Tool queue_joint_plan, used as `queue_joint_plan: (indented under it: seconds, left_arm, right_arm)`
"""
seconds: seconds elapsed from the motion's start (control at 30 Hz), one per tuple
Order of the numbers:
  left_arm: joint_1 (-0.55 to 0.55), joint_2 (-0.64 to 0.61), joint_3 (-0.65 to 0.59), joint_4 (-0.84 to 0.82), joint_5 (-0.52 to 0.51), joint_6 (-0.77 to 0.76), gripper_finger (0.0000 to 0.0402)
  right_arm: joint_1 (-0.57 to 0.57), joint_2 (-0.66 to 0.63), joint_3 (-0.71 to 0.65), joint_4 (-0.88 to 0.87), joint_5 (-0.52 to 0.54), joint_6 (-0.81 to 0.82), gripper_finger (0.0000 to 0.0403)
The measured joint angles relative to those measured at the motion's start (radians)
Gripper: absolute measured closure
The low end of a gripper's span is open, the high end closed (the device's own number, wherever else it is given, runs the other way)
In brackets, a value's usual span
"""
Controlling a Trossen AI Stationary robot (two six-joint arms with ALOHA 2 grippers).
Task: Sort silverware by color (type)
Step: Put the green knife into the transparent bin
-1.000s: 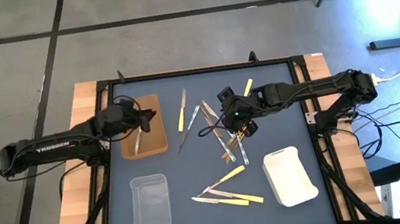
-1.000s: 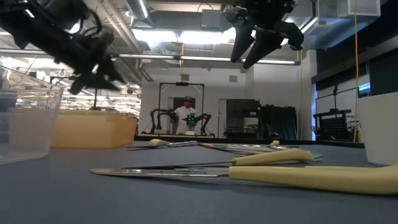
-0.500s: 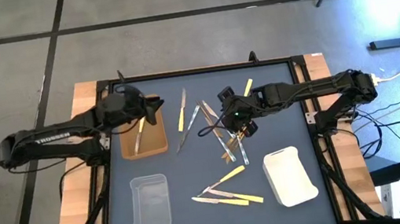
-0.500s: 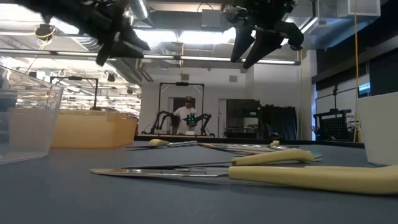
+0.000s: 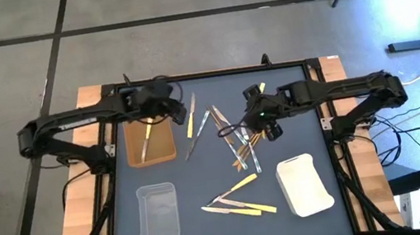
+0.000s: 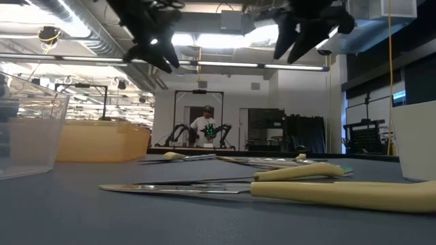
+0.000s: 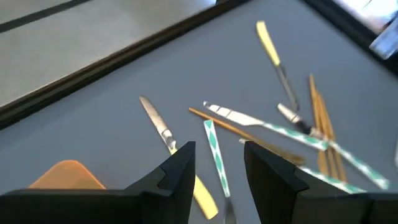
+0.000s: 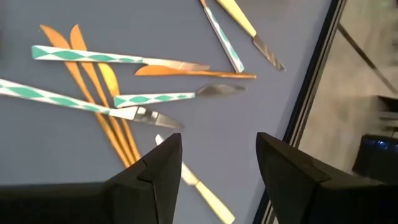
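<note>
Left end effector (image 5: 169,109) hangs above the worktop (image 5: 202,177) by the brown tray (image 5: 151,143) — fingers parted, holding nothing; right end effector (image 5: 270,125) hovers beside the central heap, likewise open and empty. The silverware (image 5: 229,135) lies scattered mid-worktop; more pieces sit between the clear tray (image 5: 158,214) and white tray (image 5: 304,185) — one in the brown tray.
</note>
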Motion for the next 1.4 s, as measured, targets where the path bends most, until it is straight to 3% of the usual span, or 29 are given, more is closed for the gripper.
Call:
queue_joint_plan:
  seconds: [0.43, 0.6, 0.83, 1.4]
  left_arm:
    - [0.0, 0.274, 0.152, -0.031, 0.027, 0.081, 0.0271]
    - [0.0, 0.355, 0.193, -0.029, 0.028, 0.118, 0.0271]
    - [0.0, 0.43, 0.198, -0.02, 0.028, 0.131, 0.0271]
    - [0.0, 0.589, 0.198, 0.083, 0.078, 0.132, 0.0271]
  right_arm:
    - [-0.003, -0.105, 0.0, -0.097, -0.055, 0.071, 0.0207]
    - [-0.054, -0.134, 0.0, -0.117, -0.108, 0.1, 0.0207]
    - [-0.151, -0.149, 0.0, -0.135, -0.2, 0.111, 0.0207]
    - [-0.229, -0.147, 0.0, -0.136, -0.218, 0.11, 0.0207]
